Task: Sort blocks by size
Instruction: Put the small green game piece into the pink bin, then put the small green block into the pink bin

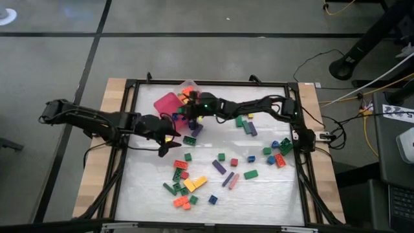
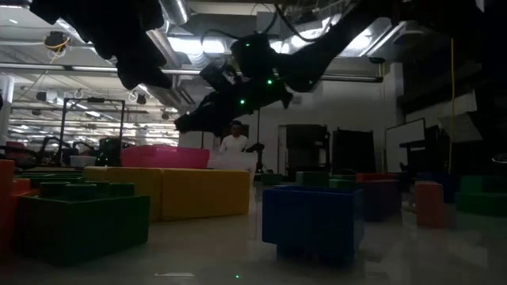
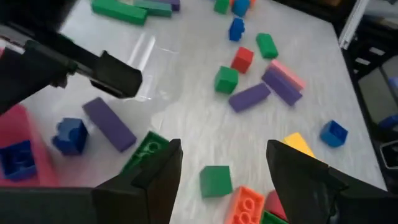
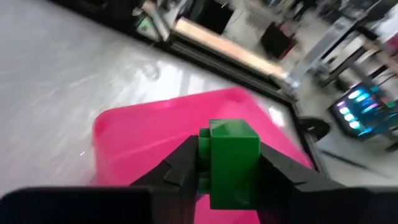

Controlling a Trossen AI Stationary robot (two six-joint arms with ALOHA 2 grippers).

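Block in hand: a small green block sits between the fingers of the right gripper, which is closed on its two sides.
Relation that matters: pink tray lies directly beneath and just ahead of the held block, so the drop looks to be straight down, not a reach sideways.
Right gripper position: raised off the tabletop at the far middle, over the pink tray.
Left gripper: the left gripper hovers with fingers spread wide and empty, just beside the tray on its near side.
Nearest to left gripper: a squarish green block lies on the tabletop between its fingers, a long purple bar lying slantwise off to one side.
Remaining blocks: many blocks scattered over the near and right parts of the tabletop, unsorted.
Judgement: release into the tray appears imminent.
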